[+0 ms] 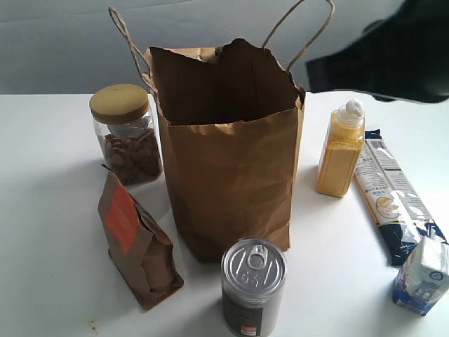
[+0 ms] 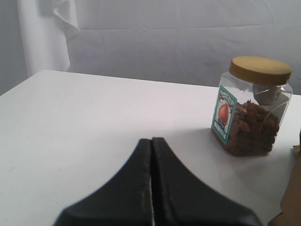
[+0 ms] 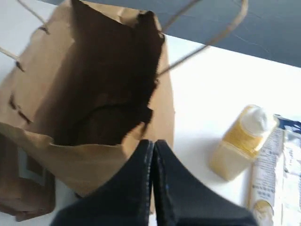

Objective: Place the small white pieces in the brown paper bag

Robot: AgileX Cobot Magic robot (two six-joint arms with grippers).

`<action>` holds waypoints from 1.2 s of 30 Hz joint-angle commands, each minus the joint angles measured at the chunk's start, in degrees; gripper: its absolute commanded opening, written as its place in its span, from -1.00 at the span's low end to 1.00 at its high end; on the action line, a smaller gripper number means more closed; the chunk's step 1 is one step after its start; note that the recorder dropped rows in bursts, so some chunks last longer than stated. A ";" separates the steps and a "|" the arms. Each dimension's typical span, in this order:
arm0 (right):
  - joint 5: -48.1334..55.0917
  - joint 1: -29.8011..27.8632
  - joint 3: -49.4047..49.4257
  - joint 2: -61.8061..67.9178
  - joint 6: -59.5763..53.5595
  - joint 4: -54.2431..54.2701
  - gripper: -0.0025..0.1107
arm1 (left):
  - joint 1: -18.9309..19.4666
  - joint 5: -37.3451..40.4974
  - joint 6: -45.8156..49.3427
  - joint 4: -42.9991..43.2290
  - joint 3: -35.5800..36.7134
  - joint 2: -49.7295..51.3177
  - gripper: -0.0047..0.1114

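Note:
The tall brown paper bag (image 1: 228, 151) stands upright mid-table, its torn mouth open and its cord handles raised. In the right wrist view its dark inside (image 3: 101, 84) shows at the upper left. My right gripper (image 3: 153, 142) is shut, with nothing showing between its fingers, and hangs just outside the bag's rim. Its arm (image 1: 382, 60) is a dark blur at the exterior view's upper right. My left gripper (image 2: 152, 140) is shut and empty, well above bare table short of the nut jar. The small white pieces are out of view in every frame.
A nut jar (image 1: 128, 133) with a tan lid stands left of the bag. A small brown pouch (image 1: 137, 242) and a tin can (image 1: 252, 284) sit in front. A yellow bottle (image 1: 341, 149), a blue-and-white packet (image 1: 393, 193) and a carton (image 1: 423, 274) lie right.

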 commanded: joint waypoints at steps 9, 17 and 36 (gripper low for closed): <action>-5.32 -19.69 5.31 3.51 -5.09 2.47 -0.95 | -0.45 -0.11 -0.29 -0.45 0.20 -0.20 -0.92; -6.86 -23.75 -0.41 17.37 -13.27 9.77 -0.23 | -0.45 -0.11 -0.29 -0.45 0.20 -0.20 -0.92; -3.83 -23.75 -18.27 37.82 -14.60 6.92 -0.08 | -0.45 -0.11 -0.29 -0.45 0.20 -0.20 -0.92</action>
